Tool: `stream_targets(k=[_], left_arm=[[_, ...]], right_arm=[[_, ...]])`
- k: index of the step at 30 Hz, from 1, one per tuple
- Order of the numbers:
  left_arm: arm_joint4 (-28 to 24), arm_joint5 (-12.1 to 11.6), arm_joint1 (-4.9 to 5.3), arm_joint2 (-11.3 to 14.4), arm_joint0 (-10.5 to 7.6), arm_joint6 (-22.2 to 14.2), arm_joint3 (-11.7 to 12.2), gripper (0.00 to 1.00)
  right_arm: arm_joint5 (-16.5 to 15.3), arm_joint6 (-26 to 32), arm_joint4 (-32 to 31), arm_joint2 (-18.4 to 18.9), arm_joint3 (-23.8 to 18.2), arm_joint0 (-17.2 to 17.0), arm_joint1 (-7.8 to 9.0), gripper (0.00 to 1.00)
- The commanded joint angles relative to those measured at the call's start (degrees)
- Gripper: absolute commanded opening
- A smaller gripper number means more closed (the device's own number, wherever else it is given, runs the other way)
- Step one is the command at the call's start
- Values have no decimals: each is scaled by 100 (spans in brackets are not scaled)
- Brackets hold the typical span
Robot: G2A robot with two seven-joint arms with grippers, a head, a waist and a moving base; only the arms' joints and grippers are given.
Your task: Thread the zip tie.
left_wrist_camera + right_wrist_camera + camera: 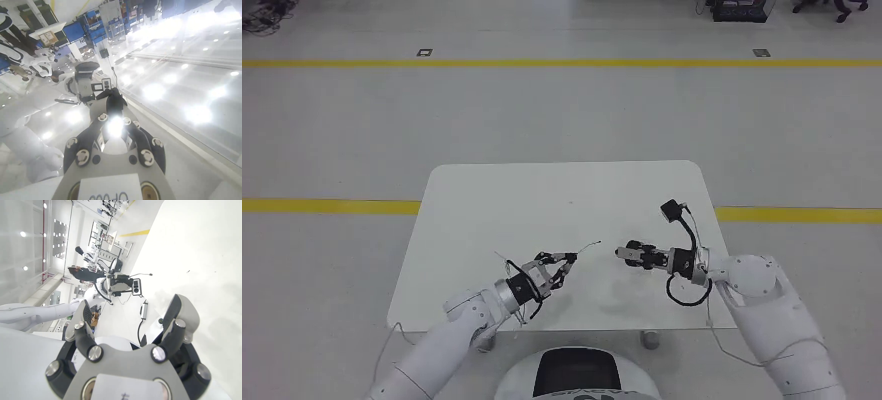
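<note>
In the top view, the left gripper is seen over the near part of the white table, clamped on the thin zip tie. The tie's free end is pointed toward the right gripper, which is near it but apart. In the left wrist view, the fingers are pressed together, and the tie stands out past their tips as a thin dark strip. In the right wrist view, the right gripper is spread wide with nothing between its fingers. The tie is seen farther off, projecting from the left gripper.
</note>
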Motion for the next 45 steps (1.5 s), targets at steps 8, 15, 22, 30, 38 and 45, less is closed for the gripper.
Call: stream_targets(k=[8, 15, 22, 30, 38, 45], left_arm=[[1, 0, -433, -42, 241, -665, 454, 0], [1, 0, -653, -222, 201, -946, 614, 0], [1, 0, -740, -224, 345, -1134, 711, 0], [1, 0, -1196, -335, 584, -1327, 1109, 0], [1, 0, -1642, -496, 703, -1488, 1377, 0], [1, 0, -1846, -564, 672, -1460, 1490, 0]], right_arm=[[0, 352, 200, -17, 183, 198, 4, 73], [0, 423, 114, -62, 266, 284, -8, 100], [0, 305, 101, -92, 268, 263, -11, 100], [0, 758, 367, -55, 364, 450, 9, 91], [0, 1200, 580, 41, 619, 541, -31, 49], [0, 1166, 404, -13, 939, 631, -113, 48]])
